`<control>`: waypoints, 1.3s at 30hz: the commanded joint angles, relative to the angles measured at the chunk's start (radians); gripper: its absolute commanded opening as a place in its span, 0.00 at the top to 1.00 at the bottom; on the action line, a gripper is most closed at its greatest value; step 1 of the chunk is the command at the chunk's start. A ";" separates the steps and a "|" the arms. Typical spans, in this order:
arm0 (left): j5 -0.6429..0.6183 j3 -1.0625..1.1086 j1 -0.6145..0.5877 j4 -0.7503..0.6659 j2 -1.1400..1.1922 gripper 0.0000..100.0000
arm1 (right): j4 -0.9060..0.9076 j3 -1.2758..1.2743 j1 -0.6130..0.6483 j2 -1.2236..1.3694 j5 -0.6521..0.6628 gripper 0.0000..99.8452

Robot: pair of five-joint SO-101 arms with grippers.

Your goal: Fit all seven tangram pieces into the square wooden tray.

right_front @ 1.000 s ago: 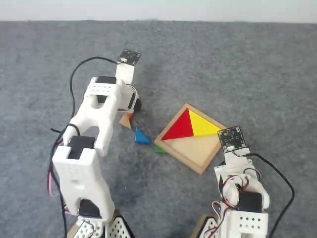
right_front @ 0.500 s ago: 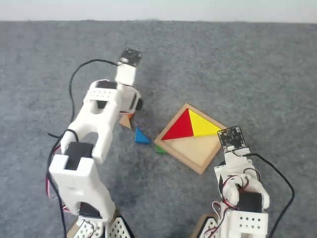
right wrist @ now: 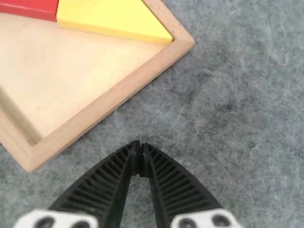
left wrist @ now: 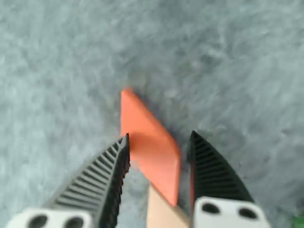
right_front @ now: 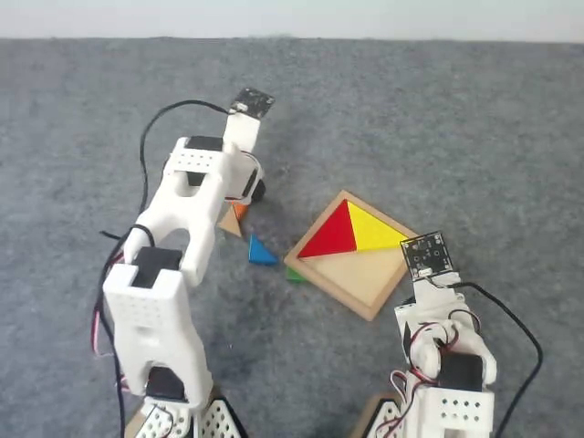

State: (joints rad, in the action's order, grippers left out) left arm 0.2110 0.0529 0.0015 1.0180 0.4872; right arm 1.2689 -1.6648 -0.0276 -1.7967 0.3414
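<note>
Left gripper (left wrist: pixel 159 137), jaws apart, straddles the orange piece (left wrist: pixel 148 142), apparently lining up a grasp; right gripper (right wrist: pixel 139 146) rests pinched together beside the tray (right wrist: pixel 110 97).

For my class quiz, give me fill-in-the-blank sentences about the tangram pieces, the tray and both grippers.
The wooden tray holds the red triangle and the ____ triangle.
The left gripper stands open around the ____ piece.
The right gripper is ____, above the carpet beside the tray.
The blue triangle lies ____ the tray.
Missing: yellow; orange; shut; outside.
</note>
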 commanded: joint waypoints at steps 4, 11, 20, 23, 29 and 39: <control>0.009 -0.035 -0.017 0.025 -0.003 0.82 | 0.013 -0.018 0.005 -0.019 -0.002 0.99; 0.031 -0.035 -0.008 0.040 -0.003 0.82 | 0.013 -0.018 0.005 -0.019 -0.002 0.99; 0.055 0.096 -0.054 -0.061 -0.206 0.81 | 0.013 -0.018 0.005 -0.019 -0.002 0.99; 0.046 0.263 -0.052 -0.216 -0.321 0.81 | 0.013 -0.018 0.005 -0.019 -0.002 0.99; -0.048 0.229 -0.069 -0.215 -0.302 0.79 | 0.013 -0.018 0.005 -0.019 -0.002 0.99; -0.061 -0.136 -0.072 -0.040 0.051 0.80 | 0.013 -0.018 0.005 -0.019 -0.002 0.99</control>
State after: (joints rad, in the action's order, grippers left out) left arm 0.1481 -0.0115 -0.0844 0.9582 0.5178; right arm 1.2689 -1.6648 -0.0276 -1.7967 0.3414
